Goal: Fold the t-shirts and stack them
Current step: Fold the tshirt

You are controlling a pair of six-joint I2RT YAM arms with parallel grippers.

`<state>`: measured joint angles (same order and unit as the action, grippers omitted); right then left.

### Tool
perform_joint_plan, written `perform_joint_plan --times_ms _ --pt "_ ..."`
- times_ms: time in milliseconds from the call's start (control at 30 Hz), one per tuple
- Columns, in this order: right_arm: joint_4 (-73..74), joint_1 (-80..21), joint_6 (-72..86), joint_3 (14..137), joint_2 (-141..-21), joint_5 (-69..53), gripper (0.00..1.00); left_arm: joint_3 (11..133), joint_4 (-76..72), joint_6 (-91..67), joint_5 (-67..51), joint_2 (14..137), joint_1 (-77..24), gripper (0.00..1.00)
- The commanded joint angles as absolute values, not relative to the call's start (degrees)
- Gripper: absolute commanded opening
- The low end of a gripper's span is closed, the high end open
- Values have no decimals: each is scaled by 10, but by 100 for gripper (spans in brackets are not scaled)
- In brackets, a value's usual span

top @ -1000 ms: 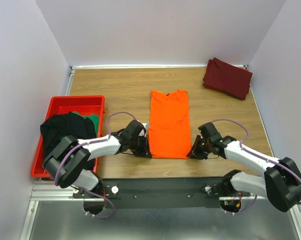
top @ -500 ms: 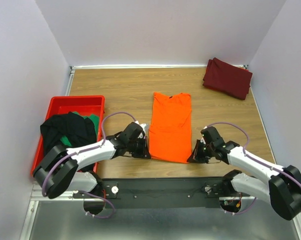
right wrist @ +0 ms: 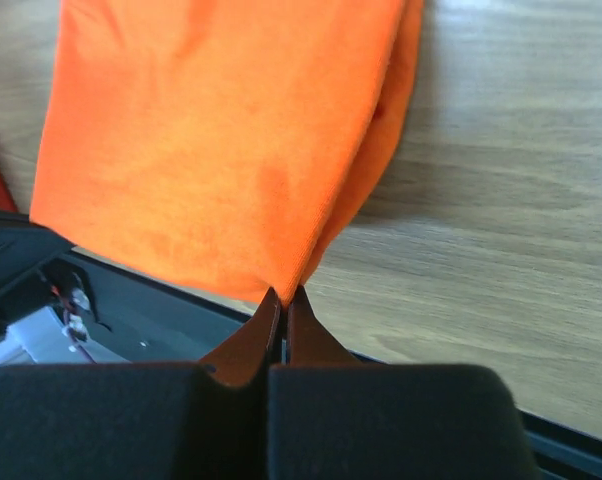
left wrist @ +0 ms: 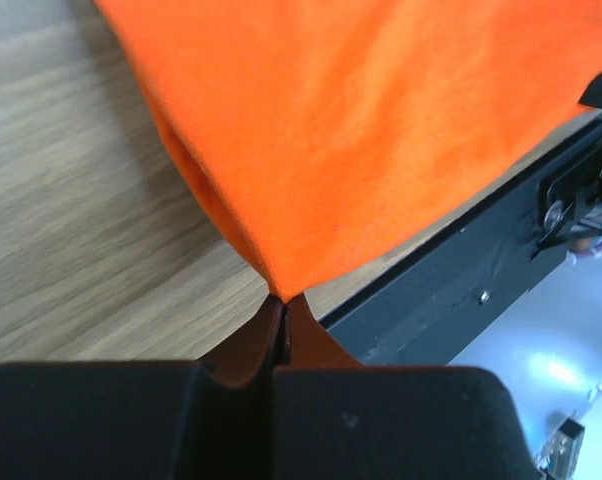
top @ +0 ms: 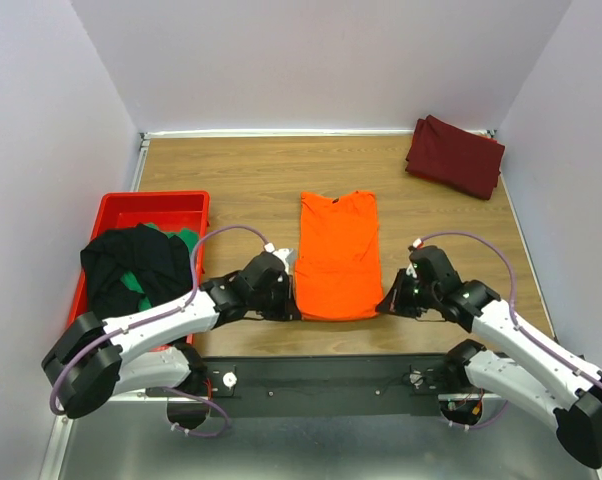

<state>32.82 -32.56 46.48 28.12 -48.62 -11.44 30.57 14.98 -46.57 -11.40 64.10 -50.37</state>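
Note:
The orange t-shirt (top: 336,255) lies as a long strip on the wooden table, neck at the far end. My left gripper (top: 293,312) is shut on its near left corner, which the left wrist view shows pinched and lifted (left wrist: 311,150). My right gripper (top: 383,308) is shut on its near right corner, also seen in the right wrist view (right wrist: 231,150). The near hem is raised off the table between them. A folded maroon t-shirt (top: 455,156) lies at the far right corner. The black t-shirt (top: 131,262) and green t-shirt (top: 186,242) are heaped in the red bin.
The red bin (top: 156,205) stands at the left side of the table. The black front rail (top: 331,372) with the arm bases runs along the near edge. Walls close in the table on the left, back and right.
Both grippers have lifted the shirt's near corners and pulled the shirt a little toward me. The shirt now looks shorter and its near edge is raised.

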Motion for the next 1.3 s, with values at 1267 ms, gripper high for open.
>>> perform_joint_plan --times_ms 1267 --pt "397 -360 419 564 -656 103 0 491 203 -304 -135 651 -376 0"
